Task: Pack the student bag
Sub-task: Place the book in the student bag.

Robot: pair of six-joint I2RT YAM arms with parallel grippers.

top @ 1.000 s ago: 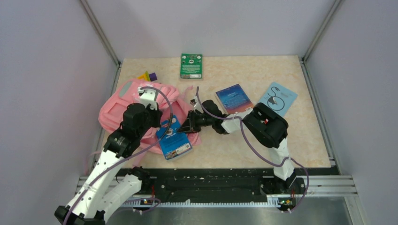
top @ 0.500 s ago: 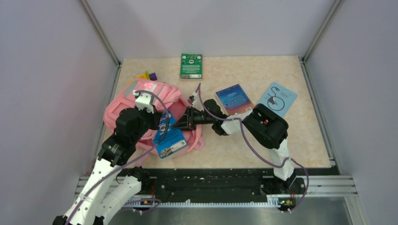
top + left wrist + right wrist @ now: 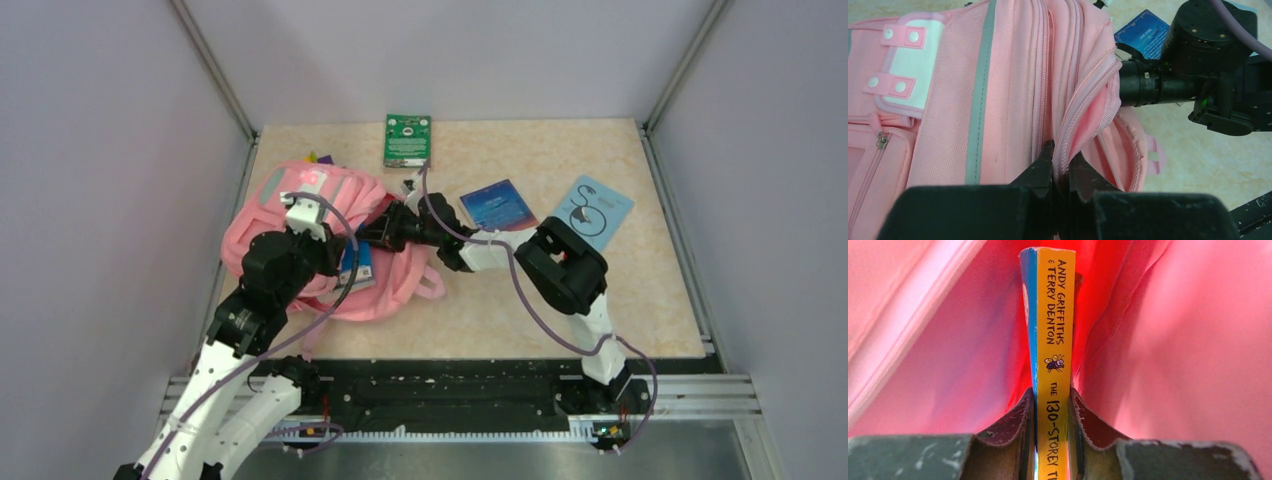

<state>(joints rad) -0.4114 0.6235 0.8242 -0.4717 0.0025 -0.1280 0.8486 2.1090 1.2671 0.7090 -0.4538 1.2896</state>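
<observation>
Top external view shows the student bag (image 3: 335, 190) lying on the left part of the worktop (image 3: 520, 310), near the left wall. It is soft and crumpled, and its pink straps spread toward the near edge. Both arms reach to the bag from opposite sides.

The left pincer (image 3: 1060, 160) is closed on the pink zipper edge of the bag's opening. In the left wrist view its two black fingers pinch this edge between them, and the mouth of the bag gapes a little to the right of the grip. A grey-green stripe and white patches with snaps are on the fabric to the left.

The right pincer (image 3: 1052, 400) is clamped on a paperback book (image 3: 1053, 315), one finger on each cover beside the yellow spine. The spine faces the right wrist camera and carries the names Andy Griffiths and Terry Denton. Pink fabric surrounds the book on both sides, so its far end is inside the bag. From above, a part of the blue cover shows at the opening, between the two arms.

Three other books lie flat on the worktop, well apart from the bag: a green book (image 3: 407, 139) at the far edge, a dark blue book (image 3: 497, 205) in the middle and a light blue book (image 3: 592, 211) at the right. A small purple thing (image 3: 322, 157) peeks out behind the bag; I cannot tell what it is.
</observation>
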